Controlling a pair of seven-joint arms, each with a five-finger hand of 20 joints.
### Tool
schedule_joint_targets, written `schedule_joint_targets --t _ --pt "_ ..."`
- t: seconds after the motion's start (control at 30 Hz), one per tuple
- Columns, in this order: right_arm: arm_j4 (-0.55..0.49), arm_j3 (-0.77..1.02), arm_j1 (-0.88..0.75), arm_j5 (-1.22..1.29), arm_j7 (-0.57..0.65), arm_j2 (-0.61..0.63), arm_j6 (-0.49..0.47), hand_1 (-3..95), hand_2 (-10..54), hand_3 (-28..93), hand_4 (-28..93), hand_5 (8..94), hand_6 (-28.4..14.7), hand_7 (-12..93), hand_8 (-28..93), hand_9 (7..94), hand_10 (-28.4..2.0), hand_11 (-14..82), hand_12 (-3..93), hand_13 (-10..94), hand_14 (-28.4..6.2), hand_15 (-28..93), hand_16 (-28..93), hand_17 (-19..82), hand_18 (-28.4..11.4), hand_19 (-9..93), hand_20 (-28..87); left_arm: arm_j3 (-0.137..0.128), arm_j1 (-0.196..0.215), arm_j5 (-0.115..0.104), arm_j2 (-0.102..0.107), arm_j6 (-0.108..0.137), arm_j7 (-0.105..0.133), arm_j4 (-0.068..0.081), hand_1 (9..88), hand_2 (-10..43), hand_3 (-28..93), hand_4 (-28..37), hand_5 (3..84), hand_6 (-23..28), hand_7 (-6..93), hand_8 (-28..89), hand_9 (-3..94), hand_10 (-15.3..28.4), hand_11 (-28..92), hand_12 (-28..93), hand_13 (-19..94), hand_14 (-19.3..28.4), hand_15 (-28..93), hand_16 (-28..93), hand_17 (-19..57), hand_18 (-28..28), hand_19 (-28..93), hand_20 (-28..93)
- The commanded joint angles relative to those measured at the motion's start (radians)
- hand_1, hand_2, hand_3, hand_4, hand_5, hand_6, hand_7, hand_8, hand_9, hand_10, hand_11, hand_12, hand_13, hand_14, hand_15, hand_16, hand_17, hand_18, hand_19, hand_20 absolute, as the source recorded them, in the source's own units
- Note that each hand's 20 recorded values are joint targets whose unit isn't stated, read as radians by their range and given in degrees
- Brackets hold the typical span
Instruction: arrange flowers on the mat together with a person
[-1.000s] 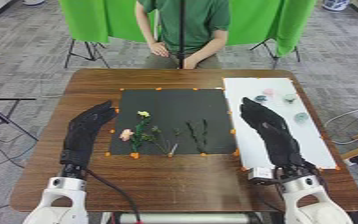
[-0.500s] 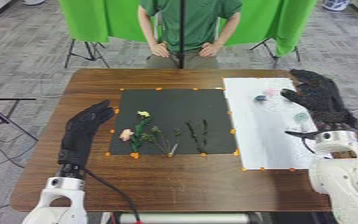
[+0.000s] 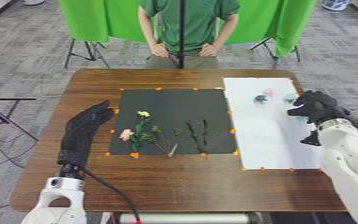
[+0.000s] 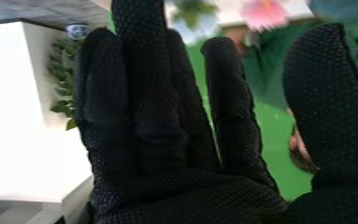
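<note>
- Your right hand point(image 3: 314, 106): fingers closing, at the white sheet point(image 3: 269, 142)'s right edge.
- Pink flower point(image 3: 268, 92) and dark blue flower point(image 3: 260, 99) on that sheet, left of your right hand; pale flower point(image 3: 290, 97) just beside its fingers.
- Your left hand point(image 3: 88, 122): fingers straight, left of the dark mat point(image 3: 171, 102).
- On that mat, between your hands: yellow flower point(image 3: 143, 114), light pink flower point(image 3: 127, 134), green stems point(image 3: 193, 135).
</note>
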Motion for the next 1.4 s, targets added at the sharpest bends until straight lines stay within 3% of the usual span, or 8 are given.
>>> schedule_joint_targets --t 0.03,0.33,0.47,0.53,0.77,0.97,1.27,1.4 --pt "0.039 -0.012 0.018 -0.074 0.031 -0.006 -0.088 36.4 -9.5 68 -22 61.8 0.0 14 -10 70.9 -16.7 11.8 15.6 88 -7.9 24 21 62 -11.0 71 32 -0.001 0.013 0.002 0.002 -0.016 -0.017 -0.001 27.0 -1.9 65 -17.7 47.7 4.3 12.8 -5 44.9 12.4 17 17 37 15.6 12 5 7.2 11.1 6 20" --pt "0.066 -0.018 0.034 -0.096 0.034 -0.016 -0.156 37.6 -9.5 68 -22 58.7 -0.1 14 -10 66.0 -16.7 10.6 15.7 86 -8.0 25 22 61 -10.8 72 31 0.005 0.016 -0.013 0.023 0.005 -0.007 -0.002 27.0 -2.0 65 -17.5 47.6 4.3 12.6 -5 44.9 12.3 17 17 37 15.7 12 5 7.2 11.1 5 20" --pt "0.073 -0.021 0.021 -0.085 0.054 -0.018 -0.129 47.6 -9.5 69 -24 59.1 -0.1 15 -10 64.8 -16.3 10.7 16.0 86 -7.1 25 25 60 -10.2 72 30 0.006 0.019 -0.012 0.023 0.005 -0.003 -0.003 27.0 -2.2 65 -17.4 47.6 4.4 12.6 -5 44.8 12.2 17 17 37 15.7 12 5 7.2 11.1 5 20" --pt "0.075 -0.024 0.013 -0.072 0.058 -0.020 -0.107 63.7 -9.5 54 -20 61.2 -0.1 17 -10 65.3 -15.5 12.0 16.3 87 -3.9 19 35 62 -8.4 71 31 0.005 0.023 -0.015 0.021 0.007 -0.002 -0.005 27.0 -2.3 65 -17.4 47.6 4.4 12.6 -5 44.8 12.2 17 17 37 15.7 12 5 7.2 11.1 5 20" --pt "0.087 -0.034 -0.010 -0.040 0.057 -0.014 0.006 74.1 -9.5 48 -18 70.5 -2.5 21 9 79.6 -11.8 6.1 30.3 93 -1.1 18 41 68 -5.4 67 42 0.004 0.020 -0.018 0.021 0.006 -0.005 -0.004 27.2 -2.4 65 -17.5 47.5 4.5 12.4 -5 44.6 12.2 16 17 37 15.7 12 5 7.2 11.1 5 20" --pt "0.011 -0.011 -0.007 -0.033 0.067 0.005 0.067 74.6 -9.5 47 -18 80.4 -2.1 22 11 88.9 -11.4 6.5 34.2 94 -2.0 28 34 71 -5.7 69 45 -0.012 0.015 -0.014 0.040 -0.002 -0.009 0.006 27.5 -2.3 65 -17.3 47.4 4.5 12.4 -5 44.5 12.3 16 17 36 15.7 12 5 7.2 11.1 5 19" --pt "-0.242 -0.055 0.113 0.022 0.032 0.017 0.058 72.5 -9.5 50 -18 81.5 -1.7 22 10 90.1 -10.3 6.5 35.1 94 -2.2 32 32 71 -5.9 71 44 -0.075 0.036 -0.091 0.072 0.103 0.024 0.023 27.7 -2.4 65 -17.0 47.4 4.6 12.3 -5 44.3 12.3 16 17 36 15.7 12 5 7.6 10.7 4 19" --pt "-0.269 -0.213 0.248 0.057 -0.021 -0.028 0.006 72.0 -9.5 50 -19 81.6 -1.4 22 10 90.4 -10.2 6.4 35.2 94 -2.1 32 32 71 -6.0 71 44 -0.097 0.062 -0.105 0.076 0.122 0.024 0.024 27.6 -2.5 65 -17.0 47.6 4.5 12.6 -5 44.4 12.3 17 17 37 15.6 12 5 7.7 10.7 4 19"
